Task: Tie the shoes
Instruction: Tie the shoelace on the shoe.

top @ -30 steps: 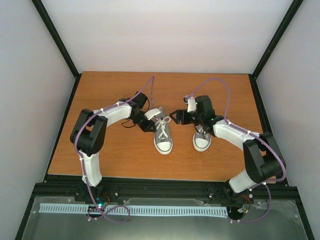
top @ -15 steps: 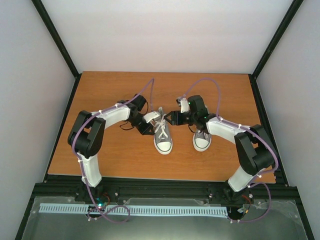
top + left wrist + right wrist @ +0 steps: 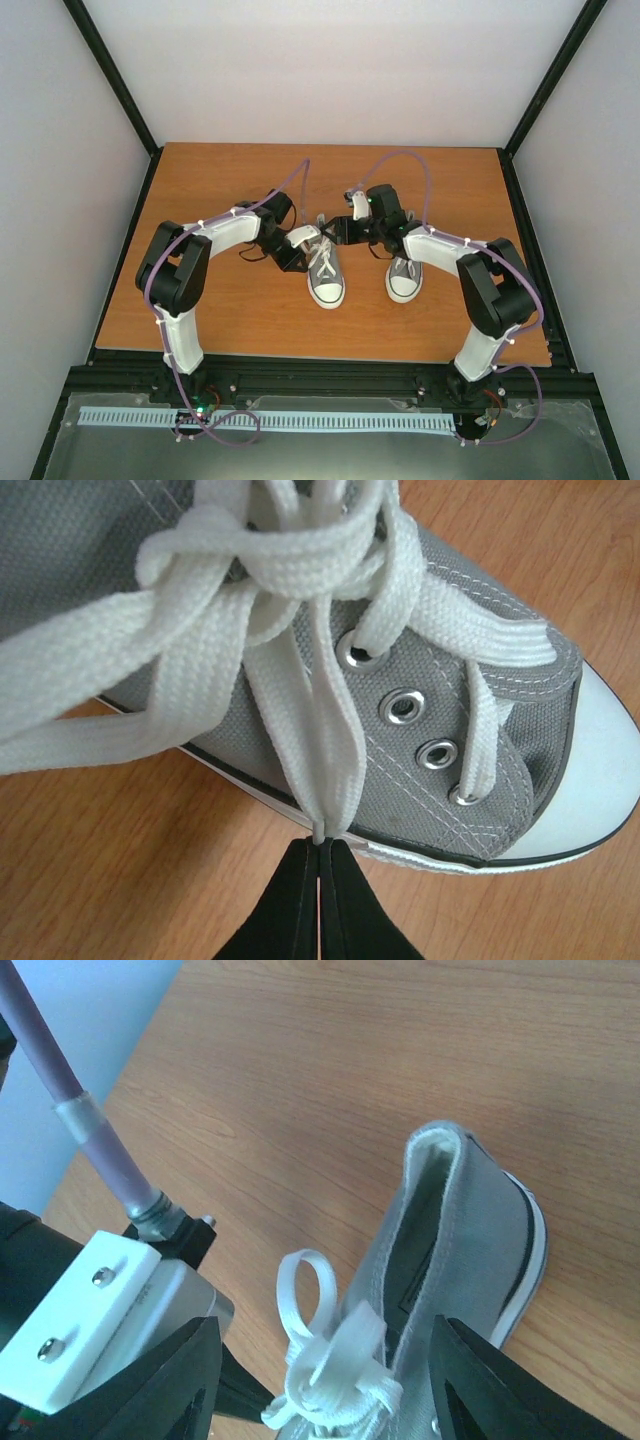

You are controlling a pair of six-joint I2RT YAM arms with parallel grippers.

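Observation:
Two grey shoes with white toe caps stand side by side mid-table, the left shoe (image 3: 327, 285) and the right shoe (image 3: 404, 280). My left gripper (image 3: 320, 846) is shut on the tip of a white lace loop (image 3: 322, 742), pulled out over the left shoe's (image 3: 450, 705) side toward the table. My right gripper (image 3: 330, 1380) is open over the same shoe's (image 3: 470, 1250) ankle opening. Its fingers (image 3: 180, 1380) straddle the lace knot (image 3: 335, 1365), where a second small loop (image 3: 300, 1295) stands up. In the top view the left gripper (image 3: 306, 256) and the right gripper (image 3: 326, 230) meet at that shoe's tongue.
The shoes sit on a brown wooden table (image 3: 220, 180) ringed by a black frame (image 3: 130, 110) and pale walls. Purple cables (image 3: 400, 158) arch above both wrists. The left wrist's white camera block (image 3: 85, 1325) lies close to my right gripper's left finger.
The right arm shifted slightly left, from beside the left shoe's laces to over them, and its jaws narrowed a little. The left gripper kept its pinch on the lace loop.

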